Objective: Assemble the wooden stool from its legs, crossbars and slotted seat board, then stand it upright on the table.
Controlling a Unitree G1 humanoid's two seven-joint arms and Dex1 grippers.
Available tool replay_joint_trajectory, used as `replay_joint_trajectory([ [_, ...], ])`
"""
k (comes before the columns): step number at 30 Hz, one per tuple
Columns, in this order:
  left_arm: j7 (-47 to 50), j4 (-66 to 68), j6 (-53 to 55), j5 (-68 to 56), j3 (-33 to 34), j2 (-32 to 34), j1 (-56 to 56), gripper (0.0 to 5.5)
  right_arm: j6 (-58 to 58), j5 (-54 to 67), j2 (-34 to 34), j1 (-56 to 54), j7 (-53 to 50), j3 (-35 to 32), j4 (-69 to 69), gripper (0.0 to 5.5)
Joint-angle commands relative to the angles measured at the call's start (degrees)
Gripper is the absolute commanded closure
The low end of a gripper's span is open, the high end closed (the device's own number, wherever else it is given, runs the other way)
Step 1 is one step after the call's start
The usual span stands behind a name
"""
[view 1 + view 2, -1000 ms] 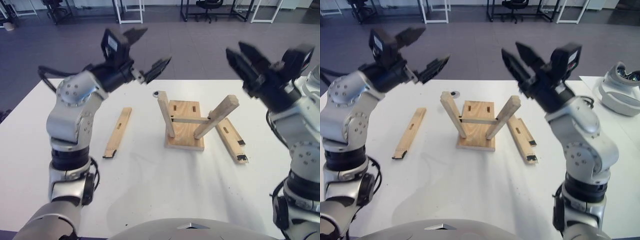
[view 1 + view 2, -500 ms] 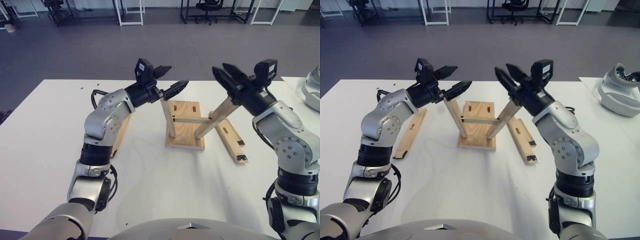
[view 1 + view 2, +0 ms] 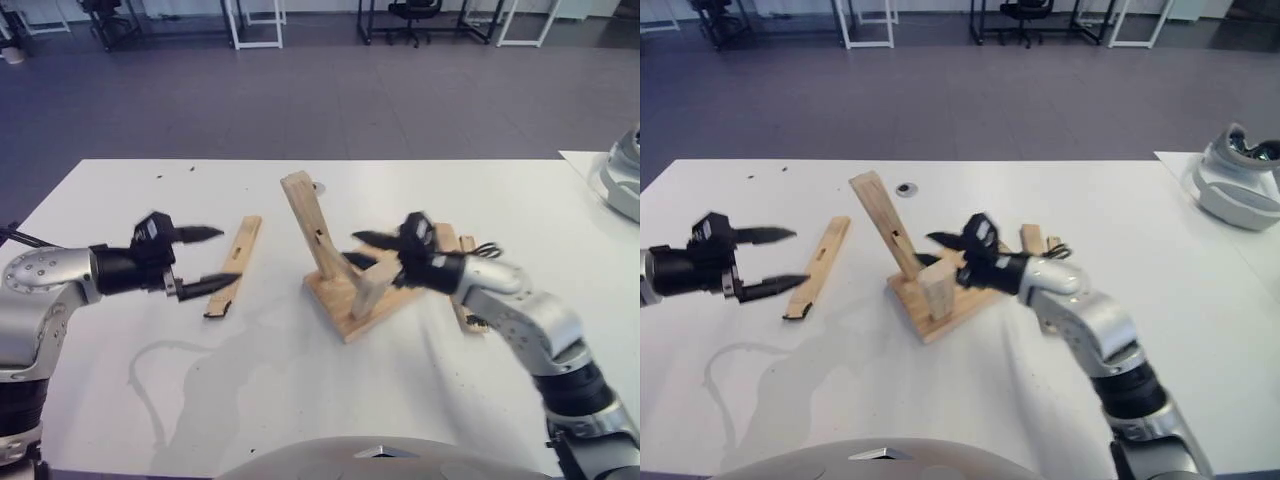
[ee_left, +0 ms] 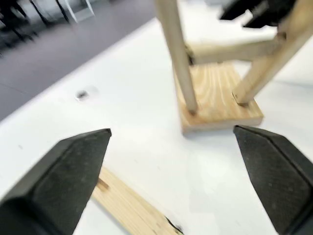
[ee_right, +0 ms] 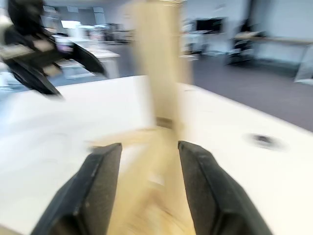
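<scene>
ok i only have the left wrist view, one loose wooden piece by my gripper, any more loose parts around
observer: yes, more loose wooden pieces lie on the table on the robot's right side of the stool
operator: and where's the right gripper
observer: the right gripper is at the stool's shorter leg, by the crossbar
operator: is the tall leg's top free
observer: yes, the tall leg leans, nothing attached at its top end

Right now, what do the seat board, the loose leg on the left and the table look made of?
Seat board: pale, unfinished-looking wood, grain lines visible.
Loose leg: same light wood, dark end.
Table: smooth white, faintly reflective, perhaps laminate.
</scene>
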Motion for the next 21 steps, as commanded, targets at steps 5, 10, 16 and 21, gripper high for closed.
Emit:
replay_joint_trajectory([
  [5,8.03,-10.76,-3.21,18.59,-21.01,-1.33,1.33,0.89,-14.84,-25.35,-10.04,-9.15,-5.98,-3.63,29.36,3.38],
  [10,10.86,-14.05,-2.37,24.47,-31.33,-5.43,0.21,0.89,-24.24,-32.17,-15.35,-3.03,1.39,-2.08,33.58,3.38],
  [16,16.33,-18.50,4.10,29.78,-36.21,-8.21,-0.38,0.89,-27.19,-38.09,-17.92,1.77,8.72,1.49,31.25,3.38],
  [21,23.96,-7.27,2.81,35.65,-37.28,-13.16,-4.76,0.89,-26.35,-36.06,-18.63,5.72,13.85,1.27,24.52,3.38],
])
